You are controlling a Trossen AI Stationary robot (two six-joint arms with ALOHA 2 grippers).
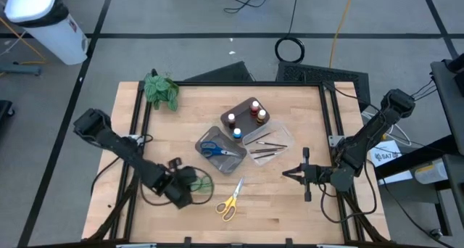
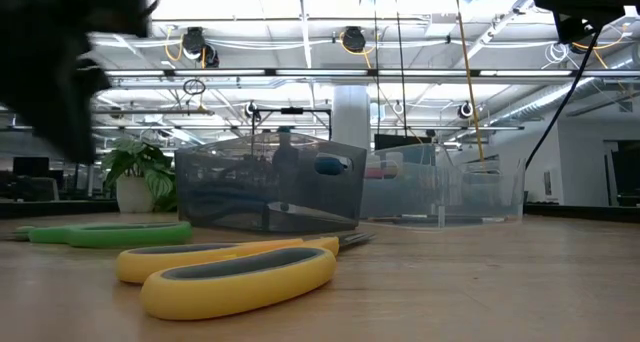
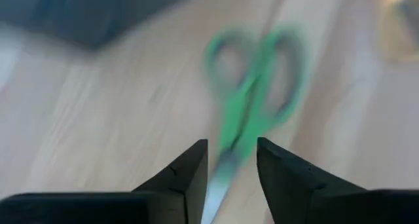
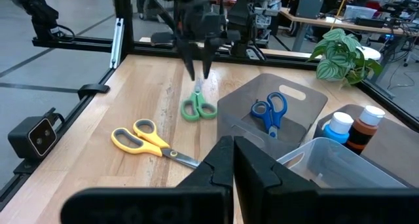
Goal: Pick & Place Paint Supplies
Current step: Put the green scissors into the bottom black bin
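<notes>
Green-handled scissors [image 4: 198, 106] lie flat on the wooden table at the near left, seen too in the high view [image 1: 205, 181]. My left gripper [image 4: 200, 76] hangs open just above their blade end, fingers pointing down; in its wrist view the blades [image 3: 222, 168] show between the fingertips. Yellow scissors [image 1: 230, 201] lie nearby on the table. Blue scissors [image 1: 217, 149] lie in the grey tray [image 1: 206, 138]. Thin brushes [image 1: 264, 143] lie in a clear tray, and paint bottles [image 1: 245, 117] stand in a dark tray. My right gripper [image 1: 286, 173] waits shut at the right.
A leafy plant [image 1: 159, 88] stands at the far left corner. The three trays cluster at the table's middle. Black frame rails [image 1: 330, 117] run along the table's left, far and right edges. Bare wood [image 1: 275, 212] lies along the near edge, between the two arms.
</notes>
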